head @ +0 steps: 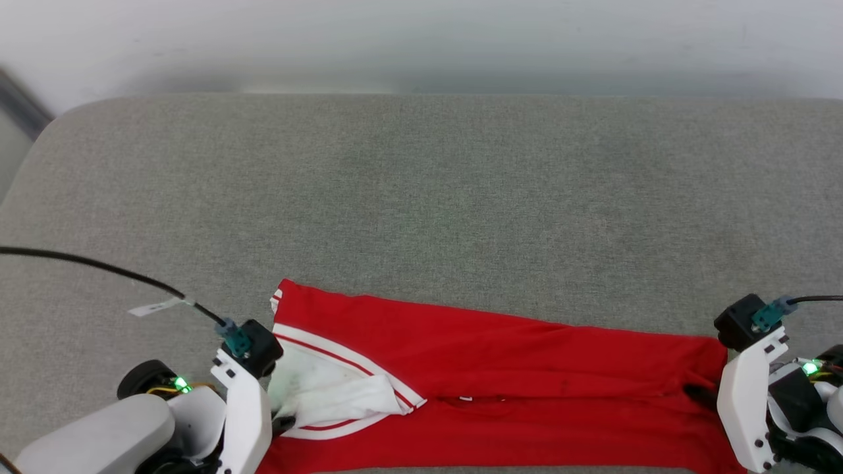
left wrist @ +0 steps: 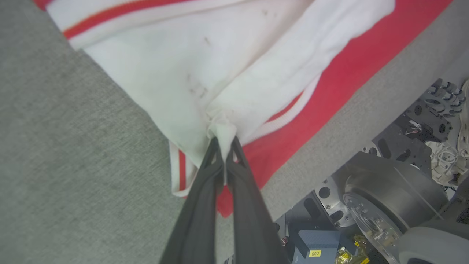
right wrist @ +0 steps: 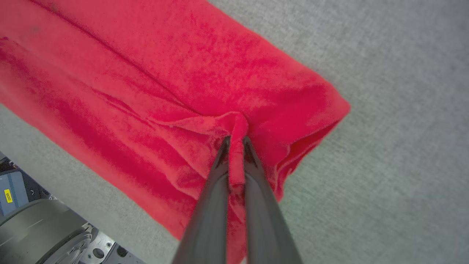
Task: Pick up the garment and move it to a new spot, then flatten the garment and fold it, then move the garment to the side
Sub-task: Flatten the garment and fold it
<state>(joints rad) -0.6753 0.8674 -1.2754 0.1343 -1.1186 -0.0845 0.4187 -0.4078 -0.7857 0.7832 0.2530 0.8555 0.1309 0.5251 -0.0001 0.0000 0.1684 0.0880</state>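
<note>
Between left end effector (left wrist: pixel 224 142) and right end effector (right wrist: pixel 236 140), both clenched on it, garment (head: pixel 500 368) lengthwise left-right.

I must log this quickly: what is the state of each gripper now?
Left gripper: shut on the white sleeve of the red jersey T-shirt.
Right gripper: shut on the red cloth of that T-shirt.

Our left gripper (left wrist: pixel 224 146) has its fingers (left wrist: pixel 199 205) pressed together on a pinch of the garment (left wrist: pixel 176 73). Our right gripper (right wrist: pixel 236 142) pinches it likewise.

The garment (head: pixel 500 368) lies folded on the grey upholstered surface (head: pixel 421 197).
</note>
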